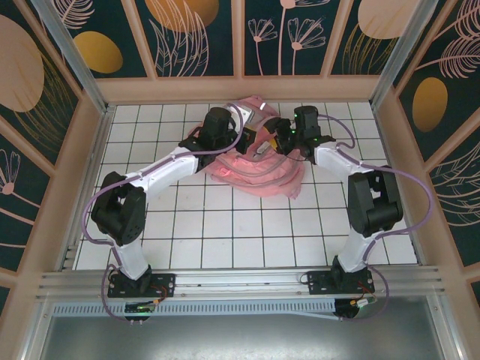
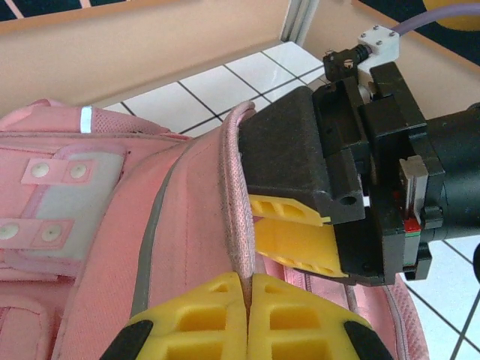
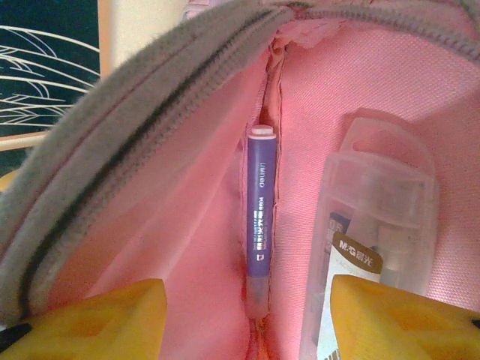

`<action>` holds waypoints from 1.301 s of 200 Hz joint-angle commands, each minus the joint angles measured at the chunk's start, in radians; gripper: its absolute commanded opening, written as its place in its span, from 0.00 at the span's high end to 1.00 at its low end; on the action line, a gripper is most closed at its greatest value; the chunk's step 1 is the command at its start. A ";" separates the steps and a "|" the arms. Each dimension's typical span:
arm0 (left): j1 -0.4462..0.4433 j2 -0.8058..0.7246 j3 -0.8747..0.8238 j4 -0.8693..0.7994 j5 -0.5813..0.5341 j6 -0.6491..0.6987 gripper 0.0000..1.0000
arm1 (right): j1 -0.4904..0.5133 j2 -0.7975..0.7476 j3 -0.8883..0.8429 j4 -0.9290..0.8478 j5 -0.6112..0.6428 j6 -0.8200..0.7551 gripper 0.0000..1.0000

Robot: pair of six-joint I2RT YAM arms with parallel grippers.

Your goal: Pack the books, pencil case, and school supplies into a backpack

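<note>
The pink backpack [image 1: 259,178] lies at the back middle of the table with its mouth held up. My left gripper [image 2: 247,291] is shut on the backpack's [image 2: 150,247] grey-pink zipper rim [image 2: 238,180]. My right gripper [image 3: 247,304] is open inside the backpack [image 3: 187,225]. A purple pen [image 3: 260,210] from the school supplies lies loose in the lining seam between its yellow fingers. The clear pencil case [image 3: 379,217] lies to the pen's right, against the right finger. In the left wrist view the right gripper [image 2: 279,226] reaches in over the rim. The books are hidden.
The wooden back wall [image 2: 150,52] stands close behind the backpack. White tiled tabletop [image 1: 225,232] stretches between the backpack and the arm bases. Side walls [image 1: 71,172] close in the table left and right.
</note>
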 commanded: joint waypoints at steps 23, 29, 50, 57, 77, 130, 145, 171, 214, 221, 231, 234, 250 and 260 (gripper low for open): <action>-0.007 -0.045 0.048 0.125 0.118 0.041 1.00 | -0.087 -0.173 -0.116 -0.068 0.064 -0.125 0.40; -0.006 -0.037 0.041 0.119 0.166 0.076 1.00 | -0.101 -0.194 -0.129 -0.102 0.086 -0.159 0.40; -0.007 -0.024 0.038 0.052 0.311 0.192 0.64 | -0.159 -0.270 -0.182 -0.193 0.142 -0.274 0.40; -0.006 -0.030 0.041 0.019 0.315 0.233 0.60 | -0.182 -0.291 -0.200 -0.225 0.156 -0.305 0.40; -0.005 -0.067 0.026 -0.035 0.214 0.355 0.54 | -0.248 -0.342 -0.246 -0.288 0.164 -0.392 0.39; 0.073 0.050 0.088 -0.132 0.012 0.395 0.53 | -0.206 -0.260 -0.187 -0.306 -0.017 -0.633 0.42; 0.082 0.131 0.129 -0.130 -0.012 0.373 0.53 | -0.173 -0.220 -0.175 -0.275 -0.030 -0.642 0.43; 0.084 0.257 0.183 -0.129 -0.057 0.360 0.55 | -0.148 -0.123 -0.177 -0.164 -0.057 -0.646 0.57; 0.085 0.266 0.028 -0.088 -0.009 0.298 0.62 | -0.134 0.021 -0.109 -0.065 -0.114 -0.678 0.72; 0.084 0.230 -0.042 -0.052 0.018 0.289 0.62 | -0.135 0.036 -0.096 -0.065 -0.113 -0.683 0.72; 0.081 0.181 -0.134 -0.010 0.075 0.276 0.63 | -0.138 0.059 -0.078 -0.065 -0.116 -0.683 0.74; 0.081 0.168 -0.155 -0.003 0.094 0.271 0.63 | -0.140 0.064 -0.073 -0.064 -0.121 -0.682 0.74; 0.058 0.105 -0.255 0.011 0.175 0.246 0.66 | -0.148 0.102 -0.048 -0.053 -0.150 -0.677 0.75; 0.028 0.069 -0.297 -0.002 0.212 0.244 0.66 | -0.149 0.126 -0.035 -0.051 -0.168 -0.676 0.76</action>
